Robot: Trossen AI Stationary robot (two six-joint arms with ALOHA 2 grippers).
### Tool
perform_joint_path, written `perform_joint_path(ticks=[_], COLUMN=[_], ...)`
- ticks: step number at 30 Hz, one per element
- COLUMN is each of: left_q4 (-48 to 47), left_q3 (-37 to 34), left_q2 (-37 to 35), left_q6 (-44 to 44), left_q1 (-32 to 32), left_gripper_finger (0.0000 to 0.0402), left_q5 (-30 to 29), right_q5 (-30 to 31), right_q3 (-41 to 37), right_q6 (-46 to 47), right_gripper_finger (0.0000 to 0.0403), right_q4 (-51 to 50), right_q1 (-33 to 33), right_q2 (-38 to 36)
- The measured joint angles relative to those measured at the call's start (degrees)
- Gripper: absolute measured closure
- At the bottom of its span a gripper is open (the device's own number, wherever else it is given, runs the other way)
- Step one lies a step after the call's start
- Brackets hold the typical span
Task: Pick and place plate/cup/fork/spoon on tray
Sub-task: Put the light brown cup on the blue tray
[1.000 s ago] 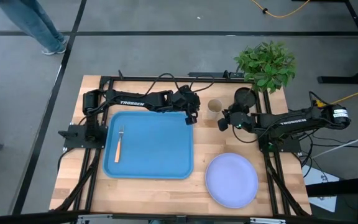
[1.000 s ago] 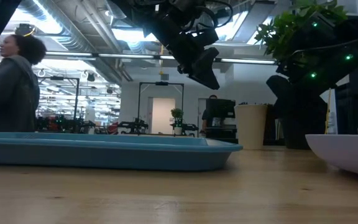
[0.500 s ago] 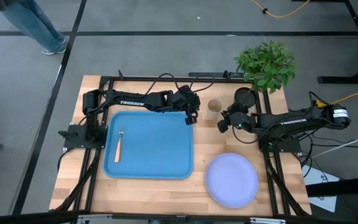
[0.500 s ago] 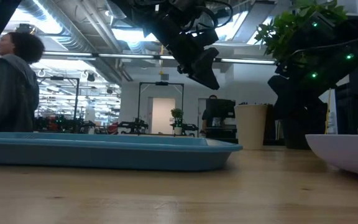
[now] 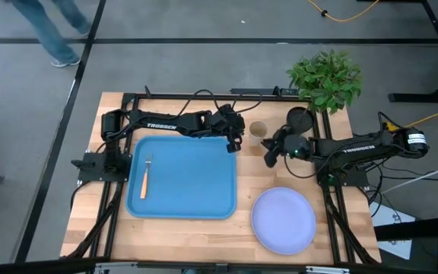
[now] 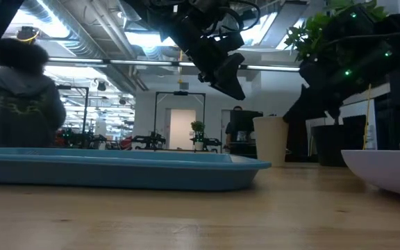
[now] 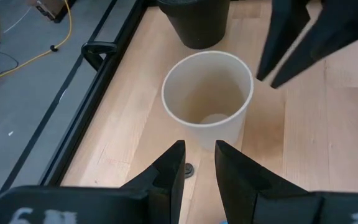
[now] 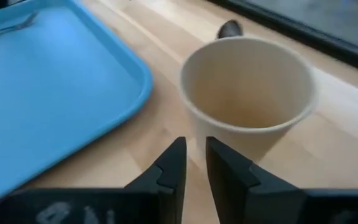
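The tan cup [image 5: 258, 130] stands upright on the wood between my two grippers, just off the blue tray's [image 5: 204, 199] far right corner. My left gripper [image 7: 199, 167] hovers on the cup's left, above table height, fingers a narrow gap apart and empty. My right gripper [image 8: 195, 160] points slanting down at the cup [image 8: 247, 93] from its near right, also narrowly open and empty. The fork [image 5: 144, 176] lies on the tray's left part. The lavender plate [image 5: 283, 221] rests on the table at the near right. The spoon is out of view. My right gripper [image 7: 267, 79] has its fingertips right beside the cup's rim [image 7: 248, 74] on the side toward the table's right. I cannot tell whether a finger touches the cup's wall. The cup stands upright on the table.
A black pot [image 5: 299, 118] with a green plant [image 5: 325, 76] stands close behind the cup at the far right. A small dark spot [image 7: 188, 169] marks the table by the cup's foot. A person [image 6: 19, 97] moves in the room beyond the table.
My right gripper has turned at the wrist and swung its fingers toward the cup and the table's left. The cup, still upright, now stands slightly farther toward the table's left. My left gripper has kept still.
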Motion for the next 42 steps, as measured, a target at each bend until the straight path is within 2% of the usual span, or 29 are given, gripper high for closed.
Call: perform_joint_path(ticks=[4,7,12,16,24,26,28,32,35,37,42], left_q4=[0.44,1.58,0.92,-2.83,-10.26,-12.75,-14.61,-16.78,-17.37,-18.36,-18.07], left_q3=[-0.02,-0.02,0.45,4.83,17.27,19.52,20.22,20.46,20.57,20.52,20.52], left_q2=[0.00,-0.07,-0.07,0.09,6.18,8.28,9.57,8.67,7.89,7.58,7.39], left_q6=[-1.01,-0.73,9.46,15.77,21.19,21.50,21.18,20.15,20.06,20.02,19.94], left_q1=[-0.01,0.01,-0.52,-1.43,0.01,0.66,0.93,0.44,-0.03,-0.18,-0.77], left_gripper_finger=[0.0321,0.0321,0.0321,0.0321,0.0321,0.0321,0.0321,0.0321,0.0321,0.0321,0.0321], left_q5=[0.10,3.74,10.16,10.60,10.32,10.18,9.41,2.53,-2.03,-3.43,-3.78], right_q5=[-3.83,-7.14,-12.10,-12.32,-9.24,-6.49,0.27,14.58,22.26,23.95,20.83], right_q3=[0.00,0.00,0.00,0.00,0.00,0.00,0.00,-0.02,-0.02,-0.02,-0.02], right_q6=[1.39,5.46,11.90,14.69,14.78,14.68,14.64,13.90,12.54,11.82,9.33], right_gripper_finger=[0.0336,0.0336,0.0336,0.0336,0.0336,0.0336,0.0336,0.0336,0.0336,0.0336,0.0336], right_q4=[-0.11,-1.05,-4.45,-8.35,-11.51,-11.23,-11.35,-11.89,-12.53,-11.77,-7.41], right_q1=[0.01,0.08,0.10,0.06,0.06,0.10,0.06,0.06,-0.16,-0.80,-3.12], right_q2=[0.00,0.00,-0.26,-1.14,-2.15,-2.27,-2.27,-2.12,-1.97,-1.62,0.71])
